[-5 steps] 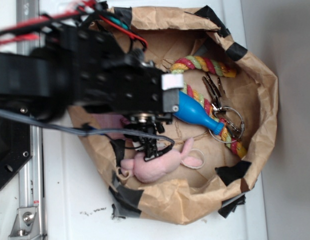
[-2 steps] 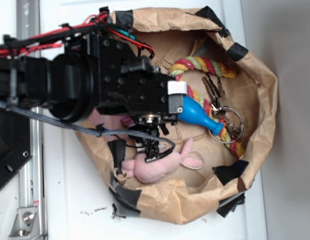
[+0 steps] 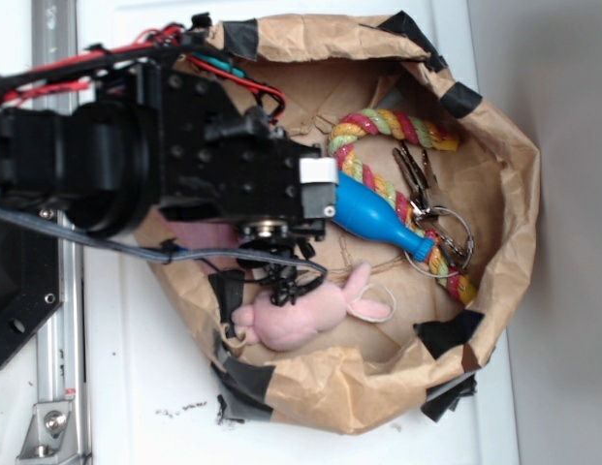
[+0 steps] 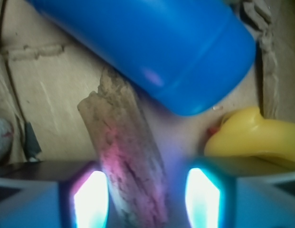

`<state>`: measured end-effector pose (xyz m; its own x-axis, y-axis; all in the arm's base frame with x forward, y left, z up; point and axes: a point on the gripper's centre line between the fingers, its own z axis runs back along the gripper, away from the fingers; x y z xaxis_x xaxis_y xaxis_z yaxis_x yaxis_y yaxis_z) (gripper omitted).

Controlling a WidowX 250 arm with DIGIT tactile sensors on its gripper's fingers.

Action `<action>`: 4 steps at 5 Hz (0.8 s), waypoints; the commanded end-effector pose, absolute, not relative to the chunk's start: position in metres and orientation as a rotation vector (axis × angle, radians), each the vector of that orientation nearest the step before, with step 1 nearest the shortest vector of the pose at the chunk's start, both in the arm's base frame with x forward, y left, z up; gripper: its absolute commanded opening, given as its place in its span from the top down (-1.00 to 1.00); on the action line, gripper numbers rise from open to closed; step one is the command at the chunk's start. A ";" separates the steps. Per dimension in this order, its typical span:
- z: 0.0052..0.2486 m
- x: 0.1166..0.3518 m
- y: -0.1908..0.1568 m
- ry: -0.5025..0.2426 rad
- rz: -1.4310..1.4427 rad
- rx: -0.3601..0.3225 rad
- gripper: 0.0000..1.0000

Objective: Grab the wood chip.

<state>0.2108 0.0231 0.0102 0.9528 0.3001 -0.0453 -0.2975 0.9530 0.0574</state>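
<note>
The wood chip [image 4: 128, 156], a rough brown ridged piece, lies on the tan paper in the wrist view. Its far end is tucked under the blue bottle [image 4: 152, 42]. My gripper [image 4: 146, 199] is open and straddles the chip's near end. The chip sits close to the left finger [image 4: 90, 199], with a gap to the right finger [image 4: 202, 197]. In the exterior view the gripper [image 3: 289, 281] is low inside the paper bag [image 3: 494, 174], just above the pink plush [image 3: 301, 315]. The arm hides the chip there.
The blue bottle [image 3: 373, 218] lies beside a multicoloured rope toy [image 3: 397, 126] and a bunch of keys [image 3: 427, 194]. A yellow rubber toy [image 4: 247, 137] sits right of the chip. The bag's crumpled taped walls ring everything.
The arm has shifted a little to the left and the gripper sits slightly farther from the pink plush. The objects in the bag have not moved.
</note>
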 end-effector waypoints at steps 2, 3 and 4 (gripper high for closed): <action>0.030 0.209 0.035 0.017 0.312 0.014 1.00; 0.032 0.209 0.034 0.006 0.298 0.011 1.00; 0.057 0.207 0.040 0.007 0.240 -0.033 1.00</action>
